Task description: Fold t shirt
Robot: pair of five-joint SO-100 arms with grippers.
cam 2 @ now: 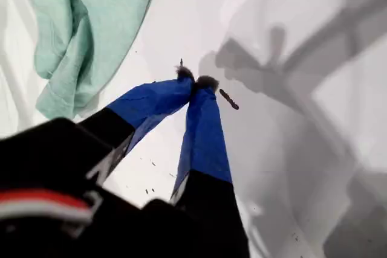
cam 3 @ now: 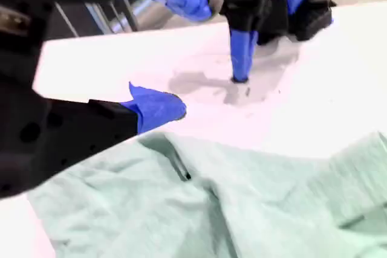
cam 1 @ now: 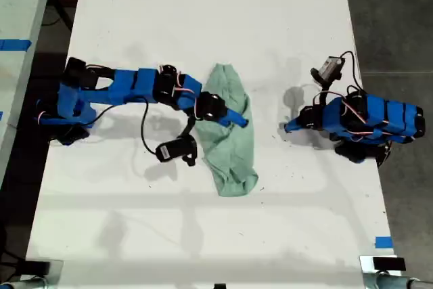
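So, shirt: one t shirt (cam 1: 230,130), bunched mid-counter (cam 1: 203,5).
Room: bare counter all around it.
Grippers: my first gripper (cam 2: 196,81) jaws together on the counter; my second gripper (cam 3: 158,108) over the shirt, its jaws open.

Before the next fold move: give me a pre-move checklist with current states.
1. t shirt on the table, between both arms: ok.
2. t shirt spread flat: not ok; it is bunched and wrinkled into a narrow strip.
3. my second gripper positioned over the t shirt: ok.
4. Second gripper's hold on fabric: none; its jaws are open.
5. my first gripper ready to grasp: not ok; it is shut, empty, over bare table and apart from the t shirt.
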